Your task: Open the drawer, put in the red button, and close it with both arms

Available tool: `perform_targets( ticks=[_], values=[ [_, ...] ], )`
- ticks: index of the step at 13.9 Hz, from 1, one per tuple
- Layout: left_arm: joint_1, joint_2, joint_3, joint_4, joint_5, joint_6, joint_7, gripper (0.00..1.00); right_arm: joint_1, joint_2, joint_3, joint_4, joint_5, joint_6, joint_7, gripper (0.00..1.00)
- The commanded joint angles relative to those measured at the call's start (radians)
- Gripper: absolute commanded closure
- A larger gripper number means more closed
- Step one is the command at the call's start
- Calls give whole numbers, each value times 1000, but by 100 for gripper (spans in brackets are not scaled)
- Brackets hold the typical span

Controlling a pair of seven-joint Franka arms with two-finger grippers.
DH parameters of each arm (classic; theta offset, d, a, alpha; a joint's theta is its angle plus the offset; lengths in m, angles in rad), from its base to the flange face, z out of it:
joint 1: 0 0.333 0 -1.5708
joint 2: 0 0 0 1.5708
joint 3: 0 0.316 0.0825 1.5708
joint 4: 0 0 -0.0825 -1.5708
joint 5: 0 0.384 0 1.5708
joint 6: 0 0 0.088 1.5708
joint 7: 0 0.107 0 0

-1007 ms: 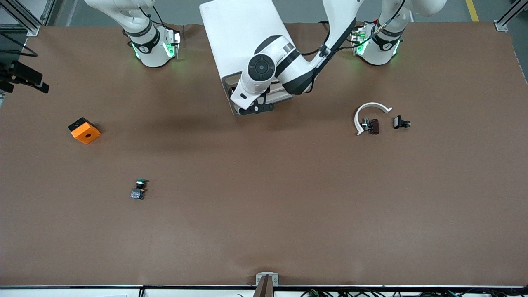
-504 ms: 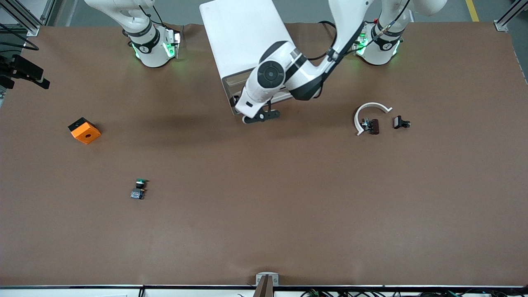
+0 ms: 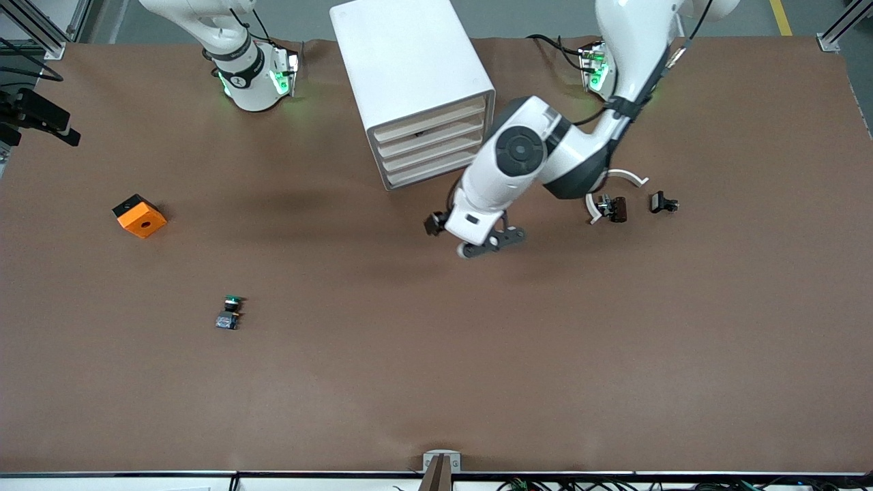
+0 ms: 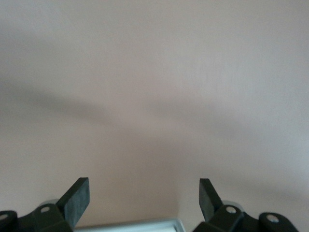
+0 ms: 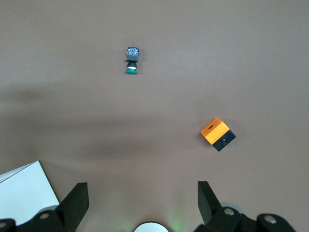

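Note:
The white cabinet [image 3: 409, 75] stands near the robots' bases, and its top drawer [image 3: 432, 123] looks level with the three below it. The red button [image 3: 614, 207] lies on its side inside a white arc-shaped part [image 3: 614, 177], toward the left arm's end of the table. My left gripper [image 3: 470, 235] hangs over bare table in front of the cabinet. In the left wrist view the left gripper [image 4: 144, 193] is open and empty. My right gripper [image 5: 142, 191] is open and empty, held high above the table while that arm waits.
A green-capped button [image 3: 230, 312] [image 5: 131, 60] and an orange-and-black block [image 3: 140, 215] [image 5: 217, 134] lie toward the right arm's end. A small black part [image 3: 663, 202] sits beside the white arc. The cabinet's corner [image 5: 24, 191] shows in the right wrist view.
The left arm has drawn back from the cabinet's drawer fronts, toward the front camera and its own end of the table, uncovering the drawers. The right arm has hardly moved.

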Motion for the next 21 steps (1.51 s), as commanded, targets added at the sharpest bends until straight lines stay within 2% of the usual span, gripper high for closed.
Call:
perform_targets(
  ticks=[1, 4, 7, 10, 13, 18, 21],
  values=[
    [81, -46, -13, 6, 25, -5, -4, 0, -10, -24, 14, -20, -27, 11, -8, 0],
    [176, -90, -16, -1, 31, -13, -11, 0, -10, -25, 14, -20, -28, 12, -23, 0],
    [273, -144, -18, -10, 31, -152, -5, 0, -14, -25, 12, -20, -28, 18, -27, 0],
    [371, -169, -21, -7, 14, -190, -1, 0, -14, -24, 10, -20, -28, 18, -28, 0],
    [431, -179, -10, 3, 25, -325, 258, 0, -15, -24, 7, -20, -25, 18, -28, 0],
    [623, -302, -14, -6, 29, -485, 642, 0, -14, -22, 7, -20, -21, 17, -37, 0],
    [728, -401, -18, -88, 28, -513, 855, 0, -17, -22, 6, -20, -15, 14, -62, 0]
  ],
)
